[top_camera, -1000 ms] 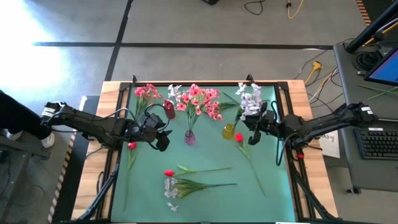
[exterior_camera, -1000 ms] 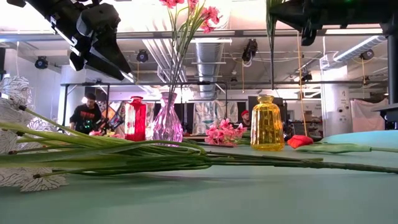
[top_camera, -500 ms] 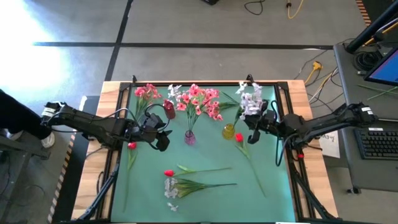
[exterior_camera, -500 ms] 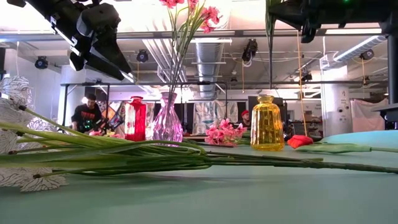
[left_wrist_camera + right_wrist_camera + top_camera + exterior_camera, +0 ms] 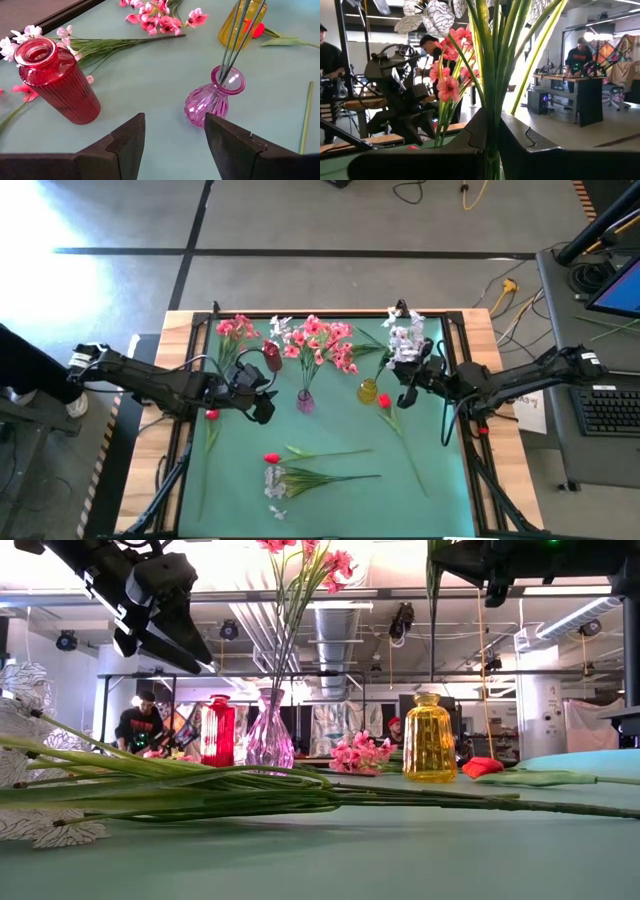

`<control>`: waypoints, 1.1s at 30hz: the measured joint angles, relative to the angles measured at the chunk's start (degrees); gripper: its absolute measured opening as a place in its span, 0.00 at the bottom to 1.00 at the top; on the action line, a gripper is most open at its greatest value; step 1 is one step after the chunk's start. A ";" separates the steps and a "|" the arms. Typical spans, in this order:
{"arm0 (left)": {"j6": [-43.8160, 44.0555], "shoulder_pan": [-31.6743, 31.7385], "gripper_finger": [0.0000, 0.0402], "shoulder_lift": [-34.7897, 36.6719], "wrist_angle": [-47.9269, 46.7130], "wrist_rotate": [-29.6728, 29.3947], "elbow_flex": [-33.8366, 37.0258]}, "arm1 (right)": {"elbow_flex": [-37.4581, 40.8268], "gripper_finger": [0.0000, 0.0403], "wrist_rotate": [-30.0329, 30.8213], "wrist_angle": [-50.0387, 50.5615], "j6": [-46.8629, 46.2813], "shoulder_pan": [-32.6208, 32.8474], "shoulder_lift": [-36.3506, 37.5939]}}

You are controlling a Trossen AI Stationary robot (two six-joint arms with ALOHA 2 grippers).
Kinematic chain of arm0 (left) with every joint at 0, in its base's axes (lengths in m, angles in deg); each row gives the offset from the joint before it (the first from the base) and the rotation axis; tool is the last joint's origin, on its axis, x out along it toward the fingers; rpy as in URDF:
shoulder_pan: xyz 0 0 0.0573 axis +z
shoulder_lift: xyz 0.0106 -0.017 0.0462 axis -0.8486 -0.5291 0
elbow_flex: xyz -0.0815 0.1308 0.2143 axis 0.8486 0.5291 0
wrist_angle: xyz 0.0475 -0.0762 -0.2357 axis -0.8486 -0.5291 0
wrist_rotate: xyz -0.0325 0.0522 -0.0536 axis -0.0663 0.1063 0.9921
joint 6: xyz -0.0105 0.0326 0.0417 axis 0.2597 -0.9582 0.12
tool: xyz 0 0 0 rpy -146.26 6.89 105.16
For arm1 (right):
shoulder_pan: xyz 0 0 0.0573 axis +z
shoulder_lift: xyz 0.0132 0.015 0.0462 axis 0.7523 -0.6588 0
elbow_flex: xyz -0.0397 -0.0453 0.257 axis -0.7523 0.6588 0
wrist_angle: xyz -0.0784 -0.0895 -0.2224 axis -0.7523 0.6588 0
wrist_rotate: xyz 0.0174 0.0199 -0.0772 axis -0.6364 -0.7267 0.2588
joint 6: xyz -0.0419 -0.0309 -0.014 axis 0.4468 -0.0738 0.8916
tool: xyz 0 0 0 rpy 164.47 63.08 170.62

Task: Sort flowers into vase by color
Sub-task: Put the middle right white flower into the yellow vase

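Note:
My right gripper (image 5: pixel 409 376) is shut on a white spray (image 5: pixel 403 338) beside the yellow vase (image 5: pixel 368 391). In the low view the spray's green stem (image 5: pixel 432 635) hangs above the yellow vase (image 5: pixel 429 737). My left gripper (image 5: pixel 175 145) is open and hovers above the mat near the red vase (image 5: pixel 55 80) and the purple vase (image 5: pixel 215 95). The purple vase (image 5: pixel 305 402) holds pink sprays (image 5: pixel 320 340) by their stems. Red (image 5: pixel 270 458) and white (image 5: pixel 275 480) flowers lie flat on the mat near the front. My right gripper pinches the white spray's bundle of green stems (image 5: pixel 492 142) between its two fingers, partway below the blossoms. The fingers lie level, across the stems. The spray is lifted clear and stands roughly upright, blossoms (image 5: pixel 432 15) above the fingers, lower stem hanging below.
Another red flower (image 5: pixel 385 401) lies right of the yellow vase, its long stem running toward the near edge. A pink spray (image 5: pixel 237 330) and a white one (image 5: pixel 280 327) lie by the far edge. A red flower (image 5: pixel 212 414) lies near my left gripper. People stand in the room beyond.
The white spray in my right gripper has shifted slightly toward the far edge, and its hanging stem has drifted a little sideways above the yellow vase. The left arm has kept nearly still.

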 joint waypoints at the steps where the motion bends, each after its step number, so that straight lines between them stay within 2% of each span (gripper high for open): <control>1: 0.00 0.01 0.48 -0.02 0.04 0.01 0.00 | 0.00 0.06 0.32 0.01 0.28 0.00 -0.42; 6: 0.93 0.01 0.48 0.00 0.02 0.60 0.00 | -0.02 0.06 4.24 -1.57 1.32 -0.04 -3.48; 10: 2.59 0.03 0.48 0.05 -0.02 4.51 0.00 | -0.07 0.06 4.35 -1.99 1.62 -0.07 -5.71; 12: 4.19 0.03 0.48 0.06 -0.19 7.98 0.00 | -0.09 0.06 4.35 -1.95 1.52 -0.07 -6.34; 18: 12.18 -0.03 0.48 0.13 -4.68 23.94 0.00 | -0.11 0.06 4.35 -1.88 1.50 -0.07 -7.55; 21: 16.98 -0.24 0.48 0.14 -9.11 28.03 0.00 | -0.11 0.06 4.35 -1.78 1.49 -0.11 -7.61; 27: 26.91 -2.86 0.48 0.15 -15.20 32.90 0.02 | -0.11 0.06 4.35 -1.74 1.32 -0.11 -7.70; 33: 33.08 -8.02 0.48 0.17 -15.10 33.48 0.00 | -0.11 0.06 4.35 -1.74 1.27 -0.11 -7.87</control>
